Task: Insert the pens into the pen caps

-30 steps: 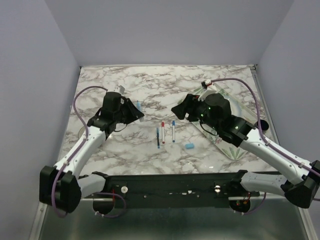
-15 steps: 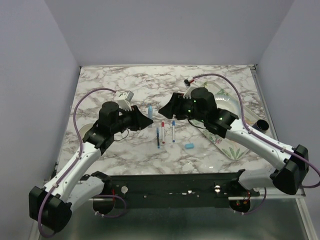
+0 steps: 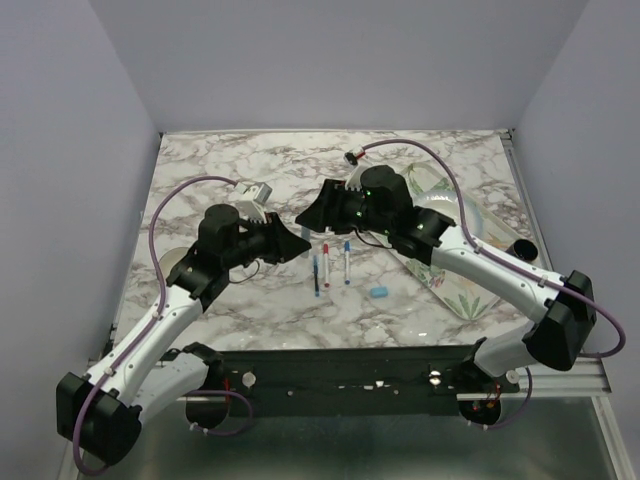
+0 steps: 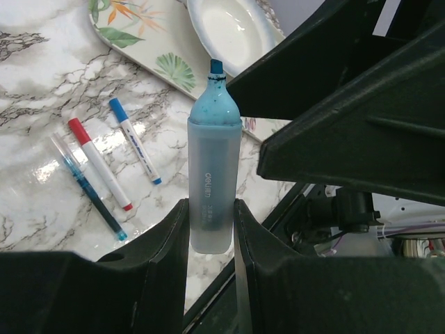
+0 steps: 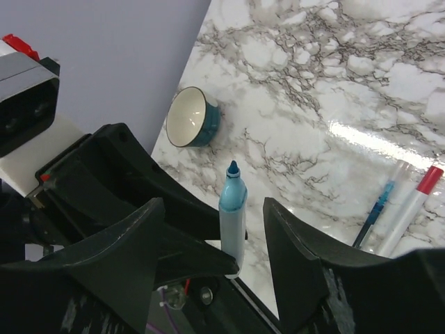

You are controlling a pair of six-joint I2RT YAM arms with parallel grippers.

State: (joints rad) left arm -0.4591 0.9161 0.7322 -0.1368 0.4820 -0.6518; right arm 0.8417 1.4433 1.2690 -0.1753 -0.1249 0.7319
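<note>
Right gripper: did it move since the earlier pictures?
Yes. The right gripper slid left, away from the flowery tray, and is now just left of the three pens lying down.

floral tray (image 4: 136, 43) w/ wht dish (image 4: 229, 28), teal cup (image 5: 195, 117)

Two arms meet above the middle of the table. The left arm (image 3: 160, 315) stretches forward and inward from its base. The left gripper (image 4: 211, 209) is clamped on the lower barrel of a light-blue pen (image 4: 212, 160), with the pen's tip pointing out beyond the fingers. The right arm (image 3: 500, 275) bends in from the opposite side, its wrist turned toward its partner. The right gripper (image 5: 212, 209) hangs with fingers spread wide, nearly tip to tip with the left.
</note>
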